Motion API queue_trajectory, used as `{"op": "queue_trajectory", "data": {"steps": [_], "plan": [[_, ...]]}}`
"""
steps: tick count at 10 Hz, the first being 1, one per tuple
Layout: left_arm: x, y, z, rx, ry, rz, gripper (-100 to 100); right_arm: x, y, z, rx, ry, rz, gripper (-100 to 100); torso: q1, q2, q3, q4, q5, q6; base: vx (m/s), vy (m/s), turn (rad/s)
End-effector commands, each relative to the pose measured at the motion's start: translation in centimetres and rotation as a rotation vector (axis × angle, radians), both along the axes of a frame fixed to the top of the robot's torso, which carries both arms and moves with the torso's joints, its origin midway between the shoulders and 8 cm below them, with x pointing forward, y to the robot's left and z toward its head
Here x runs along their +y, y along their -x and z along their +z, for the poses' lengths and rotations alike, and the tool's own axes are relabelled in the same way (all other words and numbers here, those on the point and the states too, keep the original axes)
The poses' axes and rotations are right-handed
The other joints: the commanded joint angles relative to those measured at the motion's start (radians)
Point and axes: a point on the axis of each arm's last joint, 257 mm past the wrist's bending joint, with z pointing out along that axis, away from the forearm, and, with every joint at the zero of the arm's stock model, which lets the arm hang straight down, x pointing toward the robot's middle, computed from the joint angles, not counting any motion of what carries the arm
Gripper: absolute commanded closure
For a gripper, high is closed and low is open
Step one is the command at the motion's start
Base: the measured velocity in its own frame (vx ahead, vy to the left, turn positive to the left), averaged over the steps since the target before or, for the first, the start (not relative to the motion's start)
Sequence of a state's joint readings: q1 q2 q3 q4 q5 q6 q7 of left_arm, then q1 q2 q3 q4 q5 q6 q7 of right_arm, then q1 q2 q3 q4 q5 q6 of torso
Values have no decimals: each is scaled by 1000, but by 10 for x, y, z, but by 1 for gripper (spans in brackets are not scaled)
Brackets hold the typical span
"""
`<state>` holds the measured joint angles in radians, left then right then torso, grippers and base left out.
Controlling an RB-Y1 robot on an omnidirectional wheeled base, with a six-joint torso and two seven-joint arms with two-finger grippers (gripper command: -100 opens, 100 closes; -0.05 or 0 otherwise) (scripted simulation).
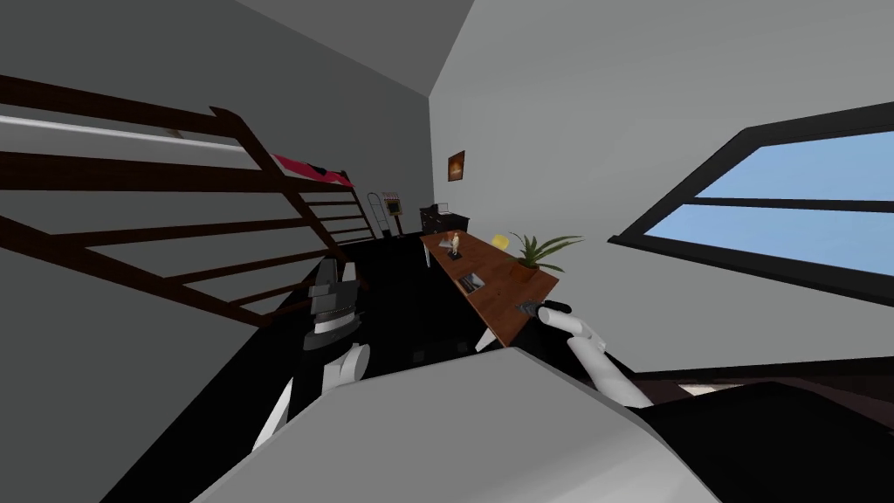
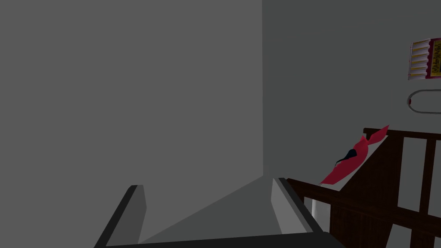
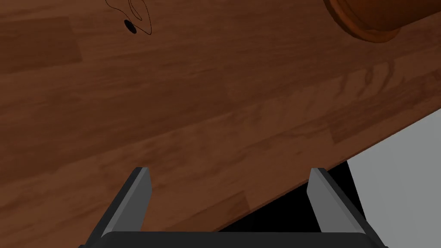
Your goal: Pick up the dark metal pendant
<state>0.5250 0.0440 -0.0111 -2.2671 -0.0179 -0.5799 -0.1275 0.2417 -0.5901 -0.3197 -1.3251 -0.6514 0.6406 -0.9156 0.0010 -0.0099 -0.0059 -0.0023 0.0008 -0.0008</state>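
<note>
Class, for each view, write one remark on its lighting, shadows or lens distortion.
Head view: the wide lens tilts and splays the walls; the window is brightest, the floor black. Left wrist view: dim, flat grey walls. Right wrist view: evenly lit wooden tabletop; the dark pendant casts no visible shadow.

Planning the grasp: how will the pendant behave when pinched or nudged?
Pendant looks tiny and flat, so probably light and prone to sliding on the smooth table. Its thin looped cord will likely hang limp.
</note>
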Motion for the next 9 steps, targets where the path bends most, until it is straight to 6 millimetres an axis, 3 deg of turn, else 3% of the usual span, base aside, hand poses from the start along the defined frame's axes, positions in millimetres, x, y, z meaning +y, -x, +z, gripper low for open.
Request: {"op": "queue_trajectory", "data": {"steps": [1,9], "plan": [[0,0,0,0,0,0,0,-5,13,-12,33,-71,-75,-100,0,0,0,0,0,0,135,27,27],[0,0,0,0,0,0,0,-10,58,-46,147,-315,-345,-100,0,-2,-1,0,0,0,116,35,31]]}}
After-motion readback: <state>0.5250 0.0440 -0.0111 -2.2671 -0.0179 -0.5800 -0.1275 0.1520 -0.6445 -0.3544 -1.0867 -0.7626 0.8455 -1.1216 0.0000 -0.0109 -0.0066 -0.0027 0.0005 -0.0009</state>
